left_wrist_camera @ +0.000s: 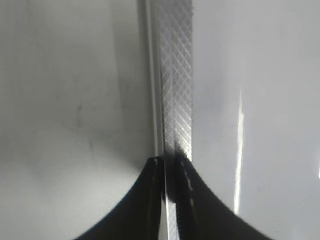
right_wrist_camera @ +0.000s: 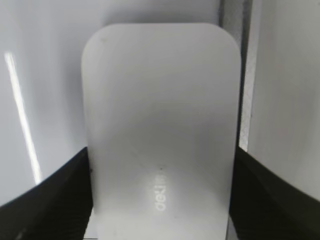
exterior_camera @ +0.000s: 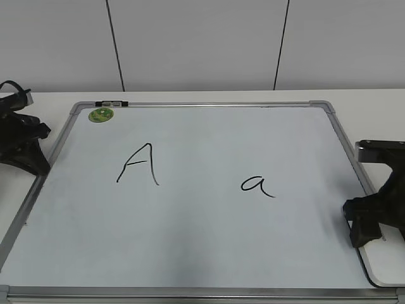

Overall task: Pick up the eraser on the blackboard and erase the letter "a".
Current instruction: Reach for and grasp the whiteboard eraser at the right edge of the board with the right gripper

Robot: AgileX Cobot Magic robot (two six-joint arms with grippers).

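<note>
The blackboard (exterior_camera: 202, 247) is a white board with a silver frame lying flat on the table. The small handwritten letter "a" (exterior_camera: 256, 185) is right of the middle. The eraser (exterior_camera: 387, 267), a flat white block, lies at the board's near right corner, over the frame. In the right wrist view the eraser (right_wrist_camera: 160, 100) fills the space between the jaws. My right gripper (exterior_camera: 367, 235) (right_wrist_camera: 162, 160) is shut on its two long sides. My left gripper (exterior_camera: 25, 158) (left_wrist_camera: 172, 162) is shut and empty above the board's left frame strip (left_wrist_camera: 177, 75).
A larger capital "A" (exterior_camera: 139, 164) is written left of the middle. A round green sticker (exterior_camera: 100, 114) sits in the far left corner, with a small black-and-white piece (exterior_camera: 111, 102) on the top frame beside it. A white wall stands behind the table.
</note>
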